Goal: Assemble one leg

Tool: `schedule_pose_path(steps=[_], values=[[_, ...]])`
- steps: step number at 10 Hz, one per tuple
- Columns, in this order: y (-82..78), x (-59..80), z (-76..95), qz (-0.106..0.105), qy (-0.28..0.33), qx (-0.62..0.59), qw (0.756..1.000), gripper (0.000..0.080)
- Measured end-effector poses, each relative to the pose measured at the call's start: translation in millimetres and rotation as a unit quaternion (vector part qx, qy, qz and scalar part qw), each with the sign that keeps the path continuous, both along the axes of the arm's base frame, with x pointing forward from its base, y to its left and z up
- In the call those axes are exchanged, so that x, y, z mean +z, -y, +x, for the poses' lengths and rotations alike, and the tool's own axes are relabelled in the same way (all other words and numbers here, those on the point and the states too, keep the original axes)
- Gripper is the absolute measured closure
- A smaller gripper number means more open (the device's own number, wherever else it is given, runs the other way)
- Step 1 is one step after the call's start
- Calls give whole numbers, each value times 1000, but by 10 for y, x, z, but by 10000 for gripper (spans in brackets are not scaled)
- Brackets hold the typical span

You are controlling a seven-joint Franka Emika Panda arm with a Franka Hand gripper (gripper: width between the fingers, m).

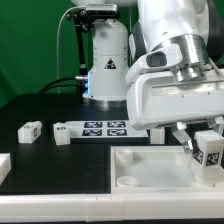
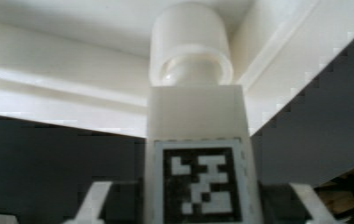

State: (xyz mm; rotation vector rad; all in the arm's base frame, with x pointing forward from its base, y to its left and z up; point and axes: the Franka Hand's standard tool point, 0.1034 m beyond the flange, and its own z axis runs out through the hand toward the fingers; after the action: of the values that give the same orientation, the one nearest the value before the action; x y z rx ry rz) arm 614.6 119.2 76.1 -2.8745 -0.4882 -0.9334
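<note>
Gripping one leg between its two fingers, the gripper hangs just above one end of the white panel. From where I stand this looks like the insertion step. The leg is off the table, clamped by its square marked body, and its rounded end points away from the wrist toward the panel. The wrist view shows that round tip close to an inner corner of the panel, but I cannot tell whether it touches or whether a hole lies right ahead of it. The next move, I'd judge, calls for opening the fingers and letting go of the leg. It then wants pressing or turning home without slipping in the grip.

Counting: one arm, one gripper, one panel beneath it, and one marker board well off to the gripper's side. Of legs, one is in the grip. A second leg and what looks like a third leg lie loose, far from the gripper. A white piece cut by the picture's edge may be another.
</note>
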Motion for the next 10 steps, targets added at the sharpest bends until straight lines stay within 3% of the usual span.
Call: schedule_pose_path(steps=[8,9,10], values=[[-3,-20,-13,-1,-11,1,1000,499],[-3,-23,-14,-1,-11,1,1000,195],[-3,-24,-15,-1,-11,1,1000,195]])
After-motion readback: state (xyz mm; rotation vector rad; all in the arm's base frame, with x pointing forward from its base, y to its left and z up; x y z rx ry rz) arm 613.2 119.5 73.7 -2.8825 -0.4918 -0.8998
